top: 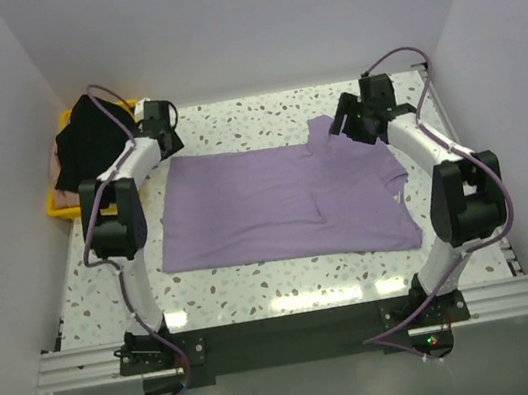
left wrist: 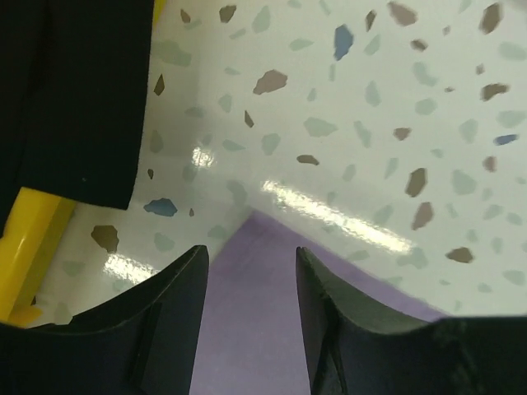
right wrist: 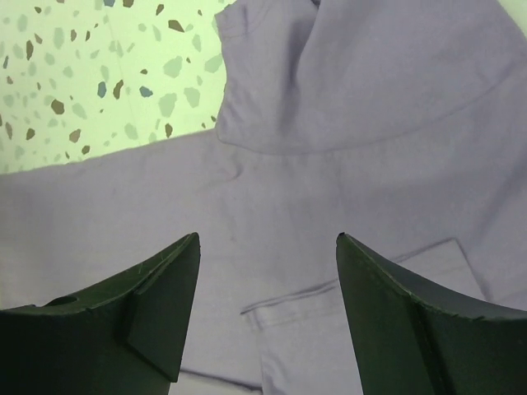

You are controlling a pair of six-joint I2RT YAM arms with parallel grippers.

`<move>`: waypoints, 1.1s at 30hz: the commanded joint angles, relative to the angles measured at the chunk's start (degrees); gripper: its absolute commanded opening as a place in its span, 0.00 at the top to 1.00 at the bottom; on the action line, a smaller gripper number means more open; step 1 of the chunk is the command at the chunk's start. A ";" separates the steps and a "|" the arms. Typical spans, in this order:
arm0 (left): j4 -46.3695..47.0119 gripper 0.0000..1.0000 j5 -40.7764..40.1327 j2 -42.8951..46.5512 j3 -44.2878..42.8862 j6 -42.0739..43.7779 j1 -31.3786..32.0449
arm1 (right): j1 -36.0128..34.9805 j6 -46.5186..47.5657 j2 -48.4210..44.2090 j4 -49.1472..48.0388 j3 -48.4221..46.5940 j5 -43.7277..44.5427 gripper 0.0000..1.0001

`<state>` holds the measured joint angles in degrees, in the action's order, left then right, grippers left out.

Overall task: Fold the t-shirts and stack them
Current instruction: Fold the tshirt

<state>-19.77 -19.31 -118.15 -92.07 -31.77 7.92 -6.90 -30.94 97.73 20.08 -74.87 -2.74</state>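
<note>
Overhead, black shirt (top: pixel 86 136) in yellow tray (top: pixel 61 209) (right wrist misses it) | lavender shirt (top: pixel 276 206) laid out | both jaws spread, empty

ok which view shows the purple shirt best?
Top external: most of the purple shirt shows, spread out with most of its outline. Left wrist catches only one corner of it. Right wrist is a close-up of a sleeve area and some folds, with no outline.

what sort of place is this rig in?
Probably a lab test cell: plain white walls boxing in a speckled tabletop, left arm and right arm bolted to an aluminium rail.
</note>
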 commanded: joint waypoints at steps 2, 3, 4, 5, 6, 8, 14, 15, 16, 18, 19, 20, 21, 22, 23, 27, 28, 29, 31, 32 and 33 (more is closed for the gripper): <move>-3.96 0.49 -4.77 -7.09 -9.78 7.77 0.07 | 0.13 4.83 4.39 -2.67 -5.54 -1.91 0.30; -3.79 0.48 -4.42 -7.97 -10.66 8.30 0.07 | 0.13 5.27 5.09 -2.85 -6.33 -2.18 0.30; -3.70 0.49 -4.16 -8.85 -11.54 9.00 0.07 | 0.13 5.45 5.62 -2.94 -6.60 -2.35 0.30; -3.87 0.49 -3.90 -10.42 -13.12 9.18 0.07 | 0.13 5.54 6.24 -3.28 -6.69 -2.70 0.30; -4.13 0.49 -3.54 -11.05 -13.74 9.27 0.07 | 0.13 5.54 6.50 -3.64 -6.52 -2.71 0.30; -3.88 0.49 -3.19 -12.10 -13.93 9.18 0.07 | 0.13 5.71 6.94 -4.08 -6.52 -2.36 0.30; -3.35 0.50 -1.79 -13.51 -13.66 8.57 0.07 | 0.39 6.33 9.40 -3.38 -8.18 -1.57 0.30; -3.43 0.51 -1.26 -13.60 -13.49 8.39 0.07 | 0.57 6.42 9.67 -3.29 -8.71 -1.48 0.30; -3.35 0.51 -1.08 -13.25 -12.96 7.96 0.07 | 0.65 6.50 10.02 -3.29 -8.89 -1.48 0.30; -2.82 0.51 -0.03 -12.90 -12.08 7.77 0.07 | 1.09 6.59 10.63 -2.94 -9.50 -1.56 0.30; -2.47 0.51 0.15 -12.55 -11.47 7.69 0.07 | 1.18 6.59 10.90 -3.02 -9.59 -1.74 0.30; -2.38 0.51 0.15 -12.46 -11.20 7.60 0.07 | 1.36 6.59 10.99 -2.94 -9.68 -1.91 0.30; -2.38 0.52 0.24 -12.54 -11.11 7.51 0.07 | 1.45 6.59 11.16 -2.94 -9.85 -2.00 0.30; -2.38 0.52 0.41 -12.63 -10.85 7.60 0.07 | 1.71 6.59 11.16 -2.94 -9.86 -2.00 0.30; -2.38 0.53 0.50 -12.63 -10.76 7.51 0.07 | 1.71 6.68 11.25 -3.11 -9.86 -1.92 0.30; -2.38 0.55 0.76 -12.98 -10.14 7.34 0.07 | 2.67 6.94 12.13 -2.85 -10.64 -1.83 0.30; -2.38 0.56 0.77 -12.99 -10.14 7.34 0.07 | 2.68 6.94 12.30 -2.76 -10.82 -2.00 0.30; -2.29 0.57 0.85 -13.07 -10.14 7.25 0.07 | 3.03 6.94 12.65 -2.76 -11.26 -2.00 0.30; -2.03 0.58 1.03 -12.99 -10.14 7.34 0.07 | 3.29 7.12 13.36 -3.11 -11.70 -1.92 0.30; -2.03 0.59 1.20 -13.07 -10.14 7.34 0.07 | 3.47 7.29 14.14 -3.29 -12.22 -1.74 0.30; -1.94 0.60 1.21 -13.16 -10.32 7.34 0.07 | 3.47 7.38 14.76 -3.20 -12.58 -1.65 0.30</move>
<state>-23.35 -18.55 -130.74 -102.28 -24.43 7.94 -3.95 -24.99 111.11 18.44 -84.20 -4.21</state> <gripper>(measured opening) 0.407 0.704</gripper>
